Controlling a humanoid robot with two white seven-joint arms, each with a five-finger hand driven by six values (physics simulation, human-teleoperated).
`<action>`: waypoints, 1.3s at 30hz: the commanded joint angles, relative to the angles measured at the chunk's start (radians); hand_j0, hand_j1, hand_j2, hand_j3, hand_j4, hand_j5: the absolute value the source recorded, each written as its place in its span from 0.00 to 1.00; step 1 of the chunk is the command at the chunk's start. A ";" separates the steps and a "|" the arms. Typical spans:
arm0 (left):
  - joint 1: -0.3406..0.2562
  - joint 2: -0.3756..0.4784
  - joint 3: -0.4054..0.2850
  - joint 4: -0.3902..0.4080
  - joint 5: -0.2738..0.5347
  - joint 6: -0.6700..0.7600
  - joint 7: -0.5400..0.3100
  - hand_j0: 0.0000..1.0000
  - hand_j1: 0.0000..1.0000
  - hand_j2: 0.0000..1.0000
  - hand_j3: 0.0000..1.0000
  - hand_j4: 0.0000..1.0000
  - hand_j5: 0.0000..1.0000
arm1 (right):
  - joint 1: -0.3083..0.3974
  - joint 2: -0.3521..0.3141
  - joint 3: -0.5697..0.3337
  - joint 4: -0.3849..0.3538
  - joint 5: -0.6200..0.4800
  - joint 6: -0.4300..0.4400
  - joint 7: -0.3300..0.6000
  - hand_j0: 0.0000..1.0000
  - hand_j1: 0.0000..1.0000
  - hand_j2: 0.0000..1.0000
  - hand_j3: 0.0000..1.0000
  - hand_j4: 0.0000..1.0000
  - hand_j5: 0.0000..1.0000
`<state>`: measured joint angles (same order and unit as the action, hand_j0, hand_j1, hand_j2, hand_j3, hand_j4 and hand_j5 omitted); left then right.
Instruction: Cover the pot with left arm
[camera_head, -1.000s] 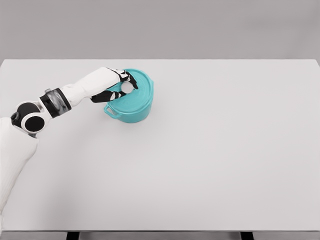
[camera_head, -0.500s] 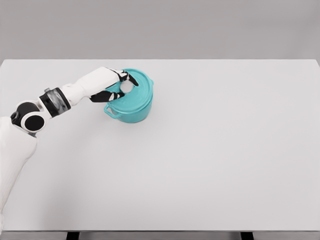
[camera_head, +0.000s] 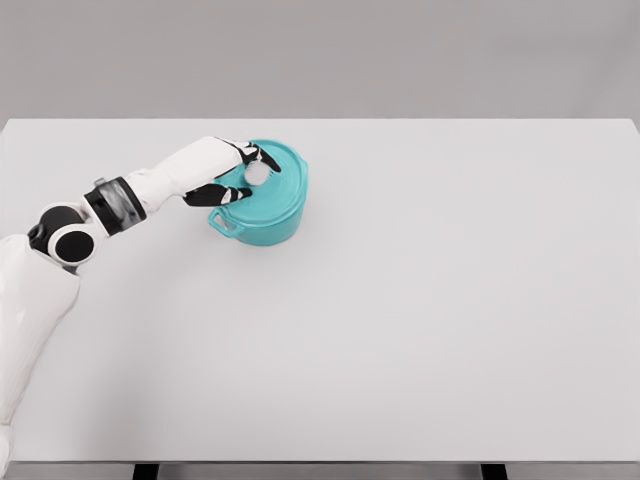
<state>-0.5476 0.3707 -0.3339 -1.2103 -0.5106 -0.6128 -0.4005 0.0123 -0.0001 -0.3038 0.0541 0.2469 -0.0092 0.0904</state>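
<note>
A teal pot with small side handles stands on the white table, left of the middle. Its teal lid lies on top of the pot, slightly tilted toward me. A white knob sits at the lid's centre. My left hand reaches in from the left, its fingers curled around that knob. The pot's inside is hidden by the lid. No right arm shows.
The table's far edge runs just behind the pot. My left forearm and elbow lie over the table's left side.
The lid with my hand has shifted a touch to the right and down. My elbow has moved slightly lower and to the right.
</note>
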 joint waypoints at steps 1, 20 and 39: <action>0.000 -0.001 0.001 0.001 0.007 0.002 0.000 0.69 0.69 0.69 0.69 0.69 0.69 | 0.000 0.000 0.000 0.001 0.000 0.000 0.000 1.00 1.00 1.00 1.00 1.00 1.00; 0.000 -0.001 0.006 0.000 0.012 0.002 0.002 0.58 0.58 0.58 0.58 0.58 0.58 | 0.000 0.000 0.000 0.000 0.000 0.000 0.000 1.00 1.00 1.00 1.00 1.00 1.00; 0.000 -0.001 0.006 0.001 0.009 0.002 0.000 0.76 0.76 0.76 0.76 0.76 0.76 | 0.000 0.000 0.000 0.001 0.000 0.000 0.000 1.00 1.00 1.00 1.00 1.00 1.00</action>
<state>-0.5476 0.3693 -0.3292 -1.2085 -0.5092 -0.6129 -0.4010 0.0123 -0.0001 -0.3038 0.0543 0.2469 -0.0092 0.0903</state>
